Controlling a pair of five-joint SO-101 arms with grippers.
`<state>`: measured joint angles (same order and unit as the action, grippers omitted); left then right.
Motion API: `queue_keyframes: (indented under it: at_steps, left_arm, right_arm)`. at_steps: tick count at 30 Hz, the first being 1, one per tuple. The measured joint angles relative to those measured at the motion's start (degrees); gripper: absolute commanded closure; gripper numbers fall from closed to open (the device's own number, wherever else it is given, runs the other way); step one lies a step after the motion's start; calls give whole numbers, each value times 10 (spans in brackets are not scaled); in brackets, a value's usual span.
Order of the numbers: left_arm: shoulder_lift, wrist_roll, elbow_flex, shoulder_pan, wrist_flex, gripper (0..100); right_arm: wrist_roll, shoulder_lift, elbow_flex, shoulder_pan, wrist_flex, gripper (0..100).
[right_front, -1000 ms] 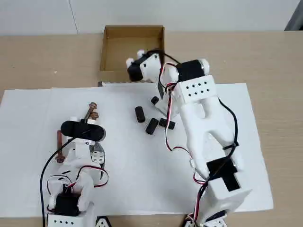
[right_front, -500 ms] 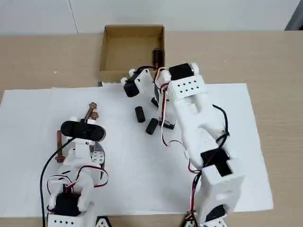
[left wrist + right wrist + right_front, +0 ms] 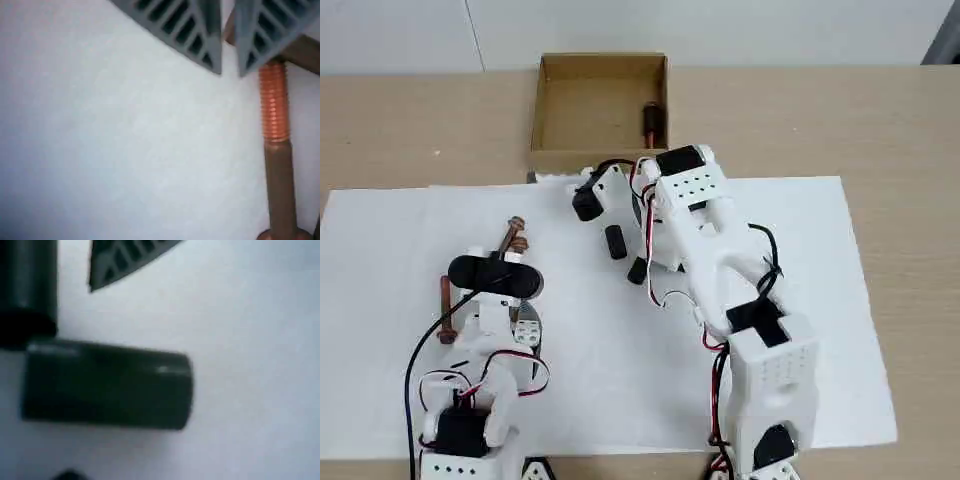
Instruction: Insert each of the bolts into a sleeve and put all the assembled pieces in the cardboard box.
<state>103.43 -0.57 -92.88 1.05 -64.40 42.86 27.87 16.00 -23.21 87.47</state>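
Observation:
The cardboard box [image 3: 570, 100] stands at the table's far edge with one bolt-in-sleeve piece [image 3: 653, 121] lying against its right wall. Black sleeves [image 3: 615, 241] lie on the white paper in front of the box. My right gripper [image 3: 613, 220] hangs open just above them; in the right wrist view one grey finger [image 3: 130, 260] shows over a lying sleeve [image 3: 107, 385], beside another sleeve [image 3: 27, 290]. My left gripper [image 3: 506, 258] [image 3: 230, 67] is shut and empty at the near left, its tips beside a copper bolt [image 3: 274, 150]. Loose bolts [image 3: 513, 235] [image 3: 445, 308] lie around it.
A large white paper sheet [image 3: 400, 240] covers the wooden table [image 3: 880, 120]. Red, white and black cables run along both arms. The left arm's black wrist block [image 3: 492, 276] sits over the paper between the bolts.
The right arm has drawn back from the box edge toward the sleeves on the paper, leaving the assembled piece in the box. The left arm has not moved.

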Motion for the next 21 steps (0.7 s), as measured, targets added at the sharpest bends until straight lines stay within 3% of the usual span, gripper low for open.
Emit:
queue_keyframes:
  at_steps: [4, 9, 21]
  left_arm:
    - [0, 0, 0, 0, 0, 994]
    - [0, 0, 0, 0, 0, 994]
    - [0, 0, 0, 0, 0, 994]
  right_arm:
    - [0, 25, 0, 0, -6, 872]
    - [0, 44, 9, 2, -15, 985]
    - [-8, 21, 1, 3, -12, 987]
